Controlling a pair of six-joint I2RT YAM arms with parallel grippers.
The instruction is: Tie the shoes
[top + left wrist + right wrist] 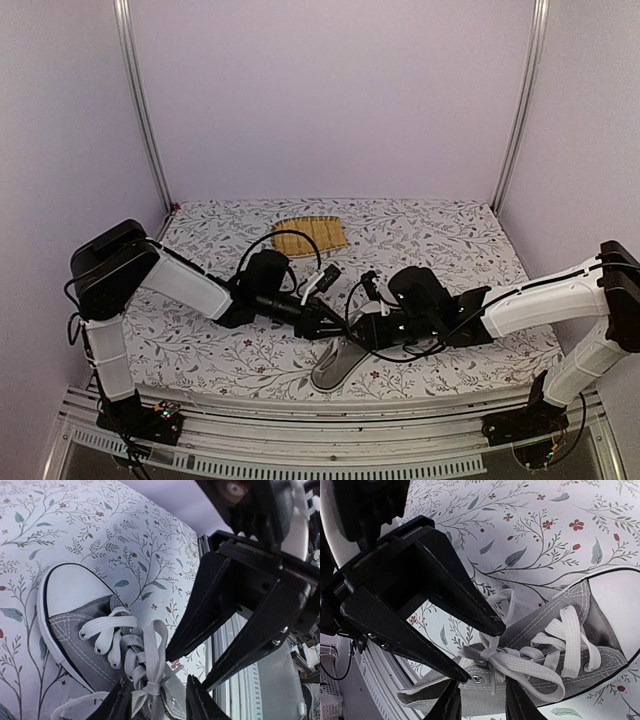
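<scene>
The grey canvas sneaker (pixel 335 368) lies near the table's front edge between both arms. Its white toe cap shows in the left wrist view (pixel 70 587), its grey side in the right wrist view (pixel 570 605). The white laces (pixel 117 630) end in a small knot (pixel 145 687) with a loop (pixel 540 672) lying over the tongue. My left gripper (pixel 157 707) is open, its jaws either side of the knot. My right gripper (pixel 482 707) is open just above the shoe's collar. Each gripper's black fingers fill the other's view; neither pinches lace.
A yellow woven mat (pixel 311 235) lies at the back of the flowered tablecloth (pixel 450 240). The table's front metal rail (pixel 330 445) runs just below the shoe. Purple walls enclose the back and both sides.
</scene>
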